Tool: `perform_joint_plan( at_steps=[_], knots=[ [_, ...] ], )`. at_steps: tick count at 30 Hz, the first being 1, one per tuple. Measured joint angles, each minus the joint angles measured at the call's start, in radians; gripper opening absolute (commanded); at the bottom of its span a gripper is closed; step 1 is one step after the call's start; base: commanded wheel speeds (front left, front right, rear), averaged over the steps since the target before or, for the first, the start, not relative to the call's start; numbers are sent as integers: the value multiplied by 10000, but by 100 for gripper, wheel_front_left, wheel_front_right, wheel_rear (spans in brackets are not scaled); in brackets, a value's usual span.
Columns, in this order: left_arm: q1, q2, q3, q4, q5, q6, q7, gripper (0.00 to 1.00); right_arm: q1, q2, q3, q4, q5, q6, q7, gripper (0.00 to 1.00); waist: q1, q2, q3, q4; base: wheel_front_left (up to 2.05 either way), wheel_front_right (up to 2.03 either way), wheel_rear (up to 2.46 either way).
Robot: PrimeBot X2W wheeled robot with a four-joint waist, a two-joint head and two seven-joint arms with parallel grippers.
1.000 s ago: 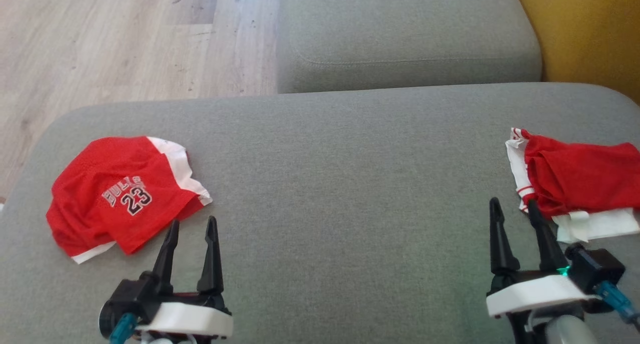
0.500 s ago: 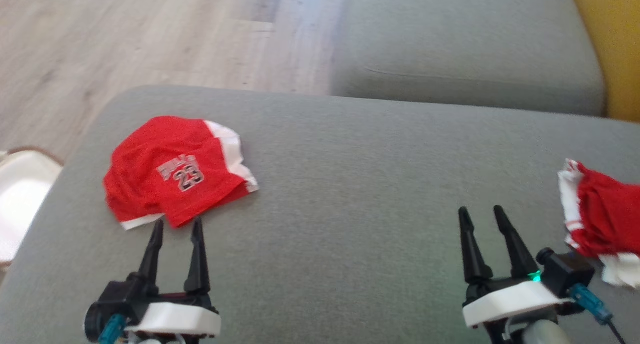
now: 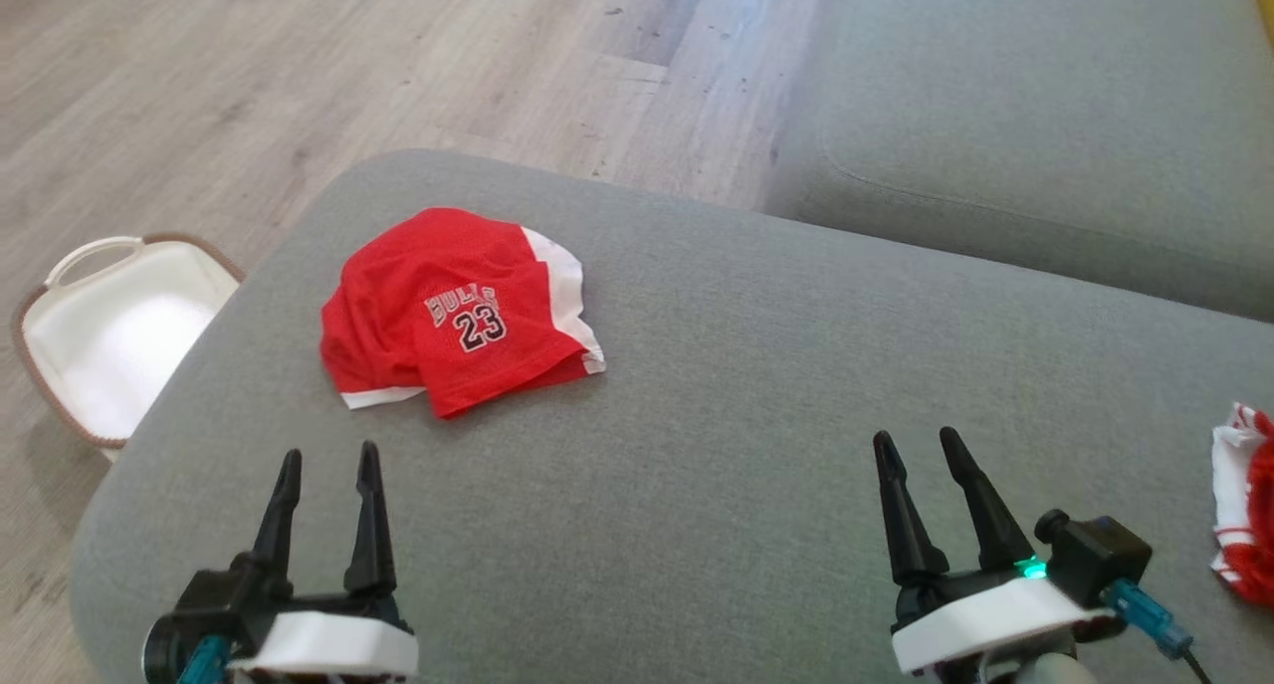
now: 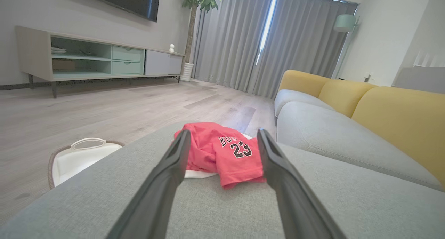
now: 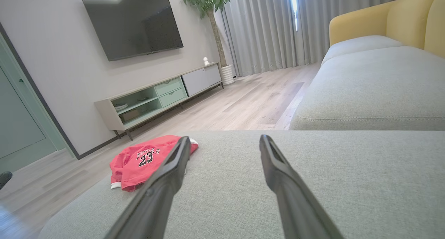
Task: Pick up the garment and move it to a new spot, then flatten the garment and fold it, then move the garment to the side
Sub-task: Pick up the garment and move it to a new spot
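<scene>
Gaping empty, left tool [image 3: 329, 452] and right tool [image 3: 914, 435] flank bare cushion [image 3: 697, 445]; garment [image 3: 458, 311] near its edge.

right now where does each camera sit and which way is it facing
Head view: on the robot's head, looking forward and down at the sofa seat and red jersey; left gripper at lower left, right gripper at lower right, both open.
Left wrist view: on the left wrist, looking along its fingers straight at the jersey, basket to the left.
Right wrist view: on the right wrist, looking across the seat toward the television; its fingers rise from below.
Shared: all three show the jersey.
</scene>
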Motion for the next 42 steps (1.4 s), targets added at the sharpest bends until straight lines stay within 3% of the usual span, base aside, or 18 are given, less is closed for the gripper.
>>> perform_joint_plan(
  at_steps=[14,22,30,35,42],
  knots=[
    [-179,71,180,182,192,-165,0,100,21,0,-2,-29,192,0,0,100,1,0,177,-20,0,0,0],
    [-2615,717,-345,1235,142,-261,483,100,-206,-2,-167,-372,-81,0,0,100,1,0,1077,-699,0,0,0],
    [-5504,1691,-2104,2800,-186,-339,2050,100,-1191,-8,-430,-819,-387,0,-27,100,4,0,2332,-1402,0,0,0],
    [-6427,2447,-4079,3595,-1407,-339,3557,100,-1537,-12,-458,-1001,-525,0,-27,100,4,-1,3141,-2020,0,0,0],
    [-7166,3461,-6220,3975,-2867,-341,4489,100,-1721,-13,-600,-1227,-525,0,-29,100,3,-1,4033,-2711,0,0,0]
  ],
)
